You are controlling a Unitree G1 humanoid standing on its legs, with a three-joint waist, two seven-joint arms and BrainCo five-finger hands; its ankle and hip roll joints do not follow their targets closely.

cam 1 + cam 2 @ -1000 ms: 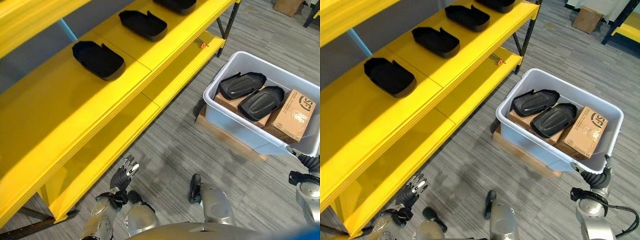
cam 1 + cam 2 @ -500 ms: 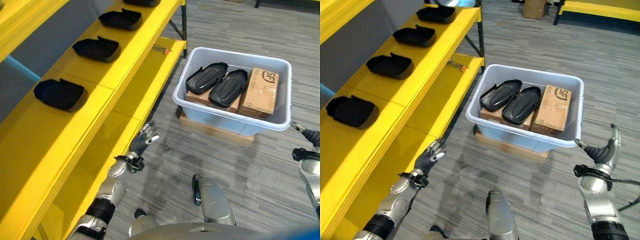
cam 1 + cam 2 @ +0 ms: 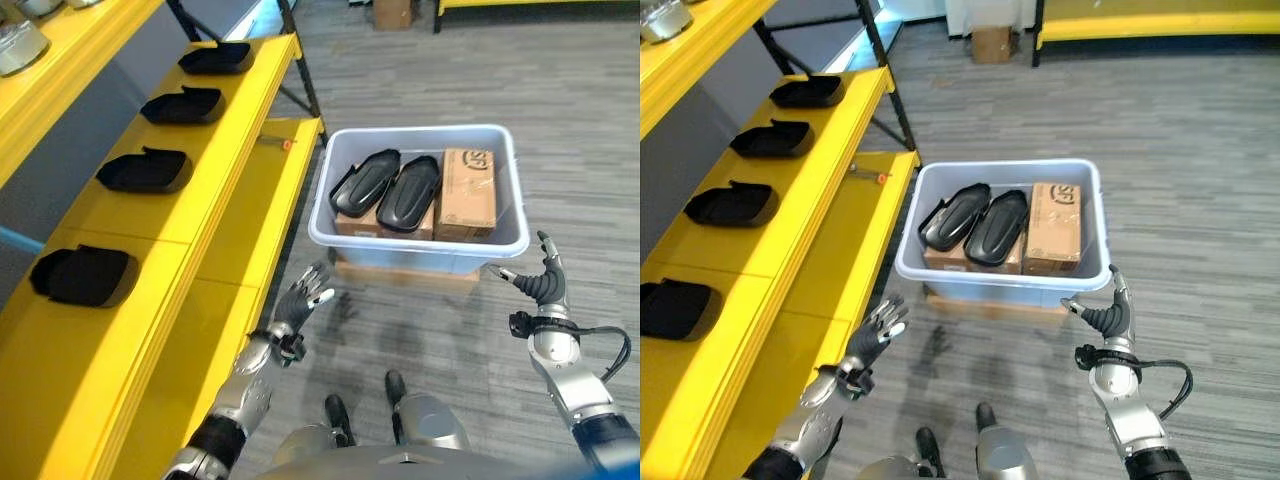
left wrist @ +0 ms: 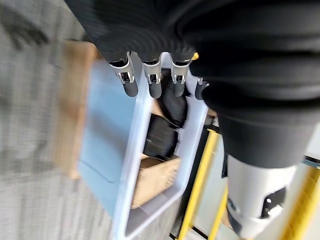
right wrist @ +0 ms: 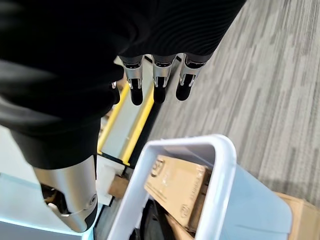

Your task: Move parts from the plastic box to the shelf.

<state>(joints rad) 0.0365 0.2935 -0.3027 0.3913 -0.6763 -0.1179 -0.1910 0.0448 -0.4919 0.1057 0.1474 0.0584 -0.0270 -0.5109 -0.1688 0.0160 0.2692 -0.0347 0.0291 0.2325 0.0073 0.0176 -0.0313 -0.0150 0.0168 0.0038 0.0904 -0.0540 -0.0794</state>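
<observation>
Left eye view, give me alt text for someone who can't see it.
A pale plastic box on the floor holds two black parts resting on cardboard boxes. Both robot hands, left hand and right hand, hover open short of it, holding nothing. Four more black parts sit on the yellow shelf to the left.

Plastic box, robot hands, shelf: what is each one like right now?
Plastic box: open-topped, holding two black parts and cardboard boxes.
Black parts: lying side by side on cardboard.
Shelf: four black parts in a row.
Left hand: open, empty.
Right hand: open, empty.
</observation>
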